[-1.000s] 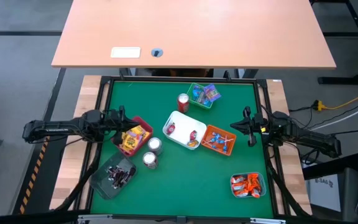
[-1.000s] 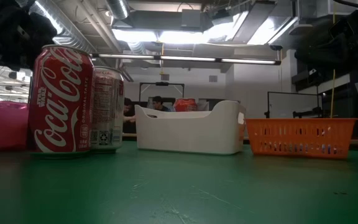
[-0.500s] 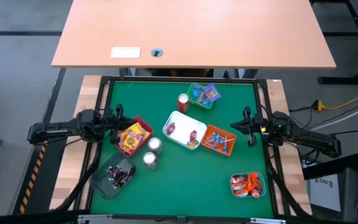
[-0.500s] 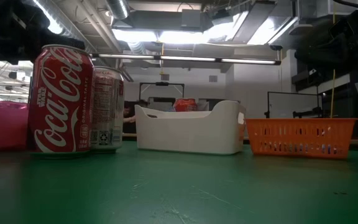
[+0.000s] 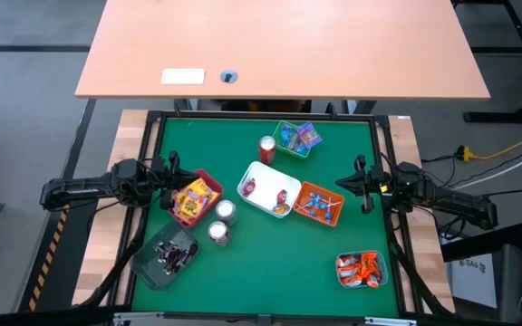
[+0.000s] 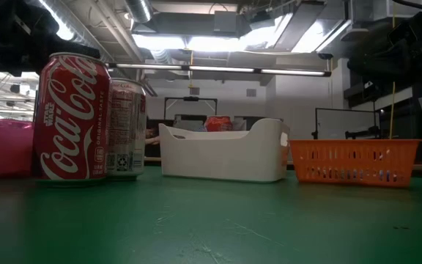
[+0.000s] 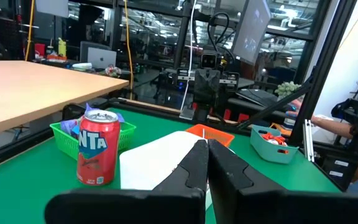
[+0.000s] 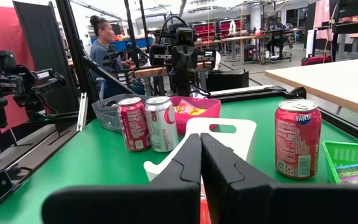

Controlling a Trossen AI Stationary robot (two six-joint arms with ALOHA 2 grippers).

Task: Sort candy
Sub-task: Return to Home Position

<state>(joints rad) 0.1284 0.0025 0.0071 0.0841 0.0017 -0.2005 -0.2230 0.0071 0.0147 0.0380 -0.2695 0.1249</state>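
Seen from above, the left gripper (image 5: 178, 174) hangs at the left edge of the green table (image 5: 279, 263), just beside the pink tray (image 5: 208, 178) that holds the yellow packets (image 5: 191, 199). The right gripper (image 5: 347, 184) hangs at the right edge, near the orange tray (image 5: 308, 187) with the blue-stick lollipops (image 5: 320, 208). The dark bars (image 5: 175, 254) lie in the black tray (image 5: 148, 267), the orange packets (image 5: 361, 268) in the teal tray (image 5: 384, 269), the purple-blue packets (image 5: 304, 136) in the green tray (image 5: 277, 134) and the small red pieces (image 5: 282, 196) in the white tray (image 5: 263, 177). A red can (image 5: 267, 148) stands between the green tray and the white tray. The two other cans (image 5: 226, 211) stand between the pink tray and the white tray.

From table height, the two other cans stand at the left, the white tray in the middle and the orange tray at the right. Only some blue shows through the mesh of the orange tray.

In the left wrist view, the fingers (image 7: 194, 158) of the left gripper are pressed together with nothing between them. They point toward the white tray.

In the right wrist view, the right gripper is closed in the same way and is empty. A person (image 8: 104, 37) sits beyond the table.
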